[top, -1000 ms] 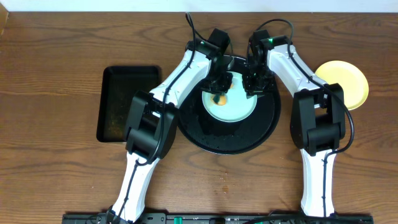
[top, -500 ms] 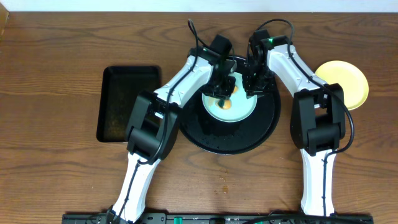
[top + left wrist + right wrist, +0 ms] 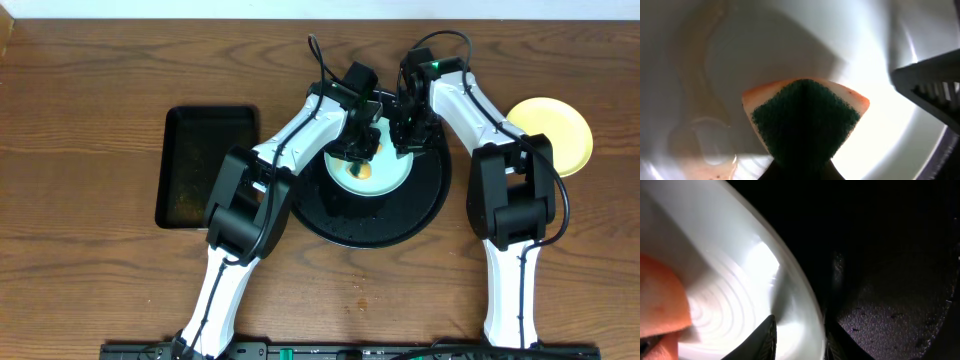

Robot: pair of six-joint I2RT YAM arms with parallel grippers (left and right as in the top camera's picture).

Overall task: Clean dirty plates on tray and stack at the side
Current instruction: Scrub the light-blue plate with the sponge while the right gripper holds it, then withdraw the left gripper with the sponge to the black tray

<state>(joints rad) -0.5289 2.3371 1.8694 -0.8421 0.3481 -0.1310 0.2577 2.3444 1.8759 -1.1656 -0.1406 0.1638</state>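
1. orange-and-green sponge [image 3: 805,117] sits pinched in my left gripper [image 3: 802,172], scouring face up on the mint plate [image 3: 860,55] directly beneath it.
2. a faint brown smear [image 3: 697,105] lies just beside the sponge. i judge small overlapping circles with light pressure would lift it without skidding the plate.
3. across the plate, my right gripper [image 3: 799,336] is part open around the rim, one finger inside and one outside. i'd close that grip firm before scrubbing.
4. the plate rests inside the round black tray [image 3: 425,205], under both grippers.
5. well outboard of the right gripper, the yellow plate [image 3: 555,135] lies on the bare table [image 3: 90,80], where i judge the stack belongs.
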